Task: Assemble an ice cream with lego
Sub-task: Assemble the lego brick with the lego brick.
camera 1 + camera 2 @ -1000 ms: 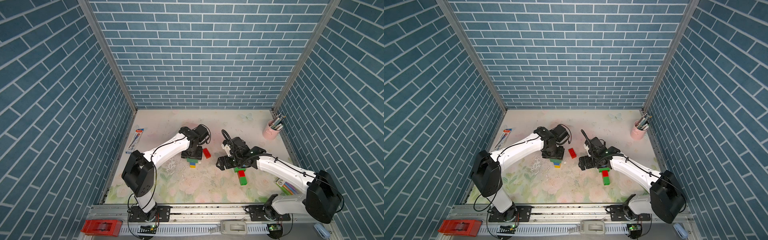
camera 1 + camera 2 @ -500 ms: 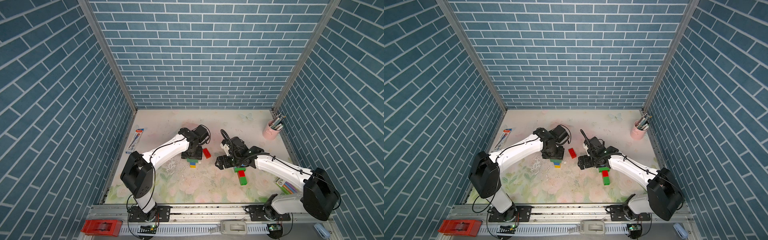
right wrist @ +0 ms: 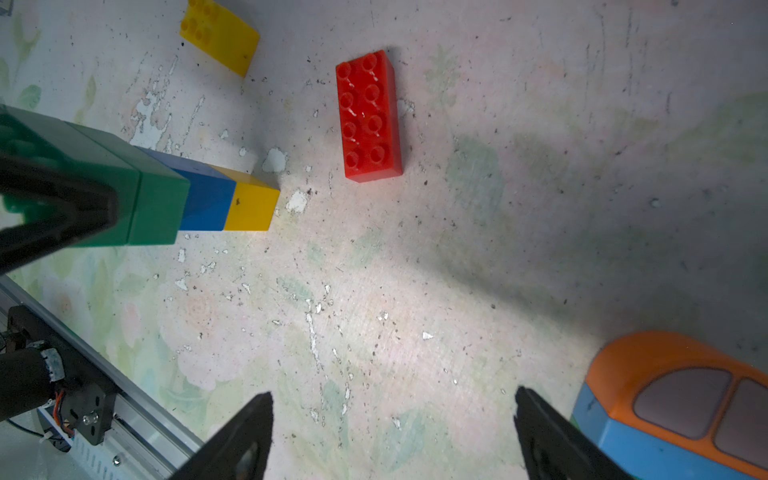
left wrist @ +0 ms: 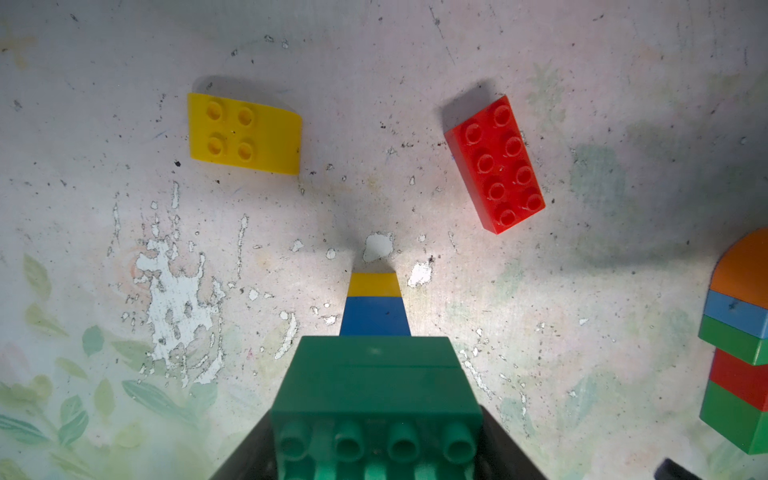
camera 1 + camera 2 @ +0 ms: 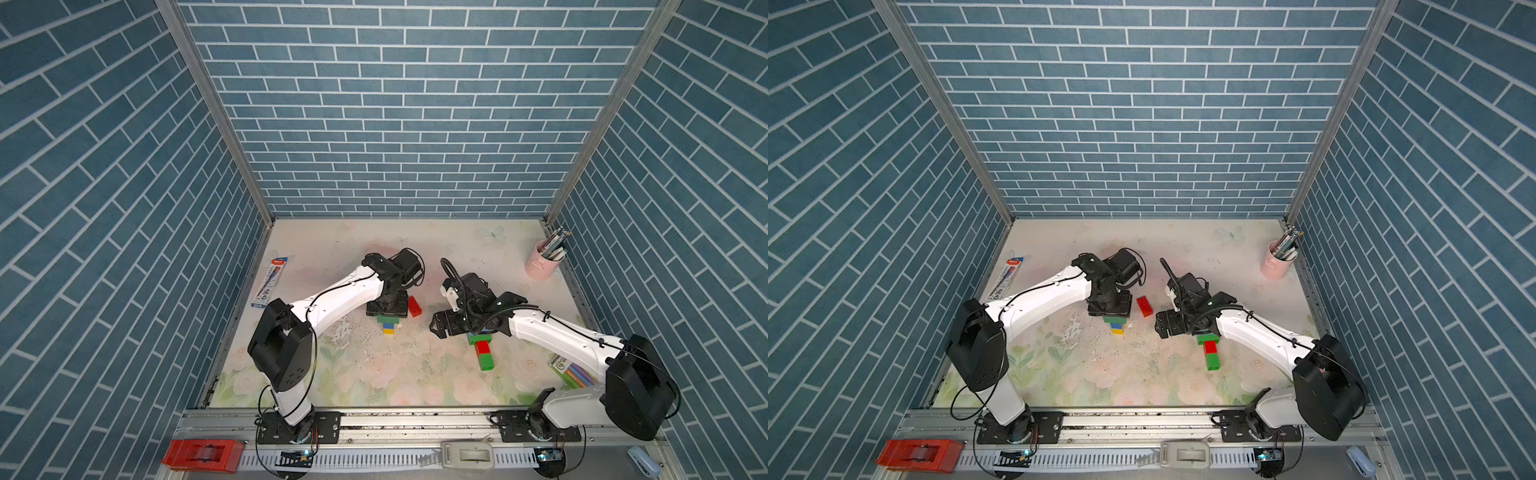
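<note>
In both top views I can't see the upper end of the stack (image 5: pixel 389 325), it's under my left gripper (image 5: pixel 387 311). My right arm (image 5: pixel 490 316) covers the orange brick (image 3: pixel 648 357), and both wrist views cut that second tower (image 4: pixel 735 345) off at the edge.

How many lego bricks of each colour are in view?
green bricks: 4, reading the seam in the stack held by the left gripper as two bricks
blue bricks: 2
yellow bricks: 2
red bricks: 2
orange brick: 1
Total: 11
</note>
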`<state>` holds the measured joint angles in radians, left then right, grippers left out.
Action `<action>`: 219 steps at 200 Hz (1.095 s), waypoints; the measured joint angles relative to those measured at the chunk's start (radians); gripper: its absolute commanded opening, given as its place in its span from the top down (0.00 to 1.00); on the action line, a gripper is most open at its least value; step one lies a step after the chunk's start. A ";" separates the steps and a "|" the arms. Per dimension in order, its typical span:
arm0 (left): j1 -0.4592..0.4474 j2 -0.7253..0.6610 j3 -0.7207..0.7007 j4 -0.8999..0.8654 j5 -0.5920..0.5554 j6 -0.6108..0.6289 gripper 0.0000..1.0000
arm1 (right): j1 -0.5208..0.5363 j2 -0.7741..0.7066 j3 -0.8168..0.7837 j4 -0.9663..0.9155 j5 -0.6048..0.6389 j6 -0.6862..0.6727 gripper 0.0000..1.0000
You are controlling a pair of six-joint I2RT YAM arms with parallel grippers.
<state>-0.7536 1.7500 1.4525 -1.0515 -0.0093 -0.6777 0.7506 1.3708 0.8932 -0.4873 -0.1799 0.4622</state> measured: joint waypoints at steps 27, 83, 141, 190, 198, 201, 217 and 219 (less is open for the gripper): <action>-0.001 0.003 0.003 -0.002 0.000 -0.001 0.59 | -0.001 0.000 0.000 0.002 0.000 -0.004 0.08; -0.005 0.000 0.002 -0.002 -0.010 -0.006 0.46 | -0.005 0.001 0.000 0.013 0.000 -0.017 0.08; -0.006 0.003 0.011 -0.009 -0.013 -0.006 0.38 | -0.005 0.008 0.000 0.021 0.000 -0.018 0.08; -0.008 0.010 0.020 -0.020 -0.017 -0.004 0.28 | -0.006 0.008 0.000 0.022 -0.001 -0.018 0.08; -0.008 0.011 0.020 -0.021 -0.019 -0.003 0.27 | -0.006 0.008 0.000 0.023 -0.001 -0.018 0.08; -0.008 0.013 0.020 -0.021 -0.019 -0.004 0.26 | -0.006 0.008 0.000 0.023 -0.001 -0.018 0.08; -0.009 0.030 0.020 -0.021 -0.019 -0.004 0.23 | -0.006 0.008 0.000 0.024 -0.001 -0.018 0.08; -0.009 0.032 0.020 -0.021 -0.019 -0.003 0.22 | -0.006 0.008 0.000 0.024 -0.001 -0.018 0.08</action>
<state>-0.7628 1.7824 1.4723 -1.0721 -0.0284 -0.6807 0.7448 1.3785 0.8932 -0.4633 -0.1810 0.4438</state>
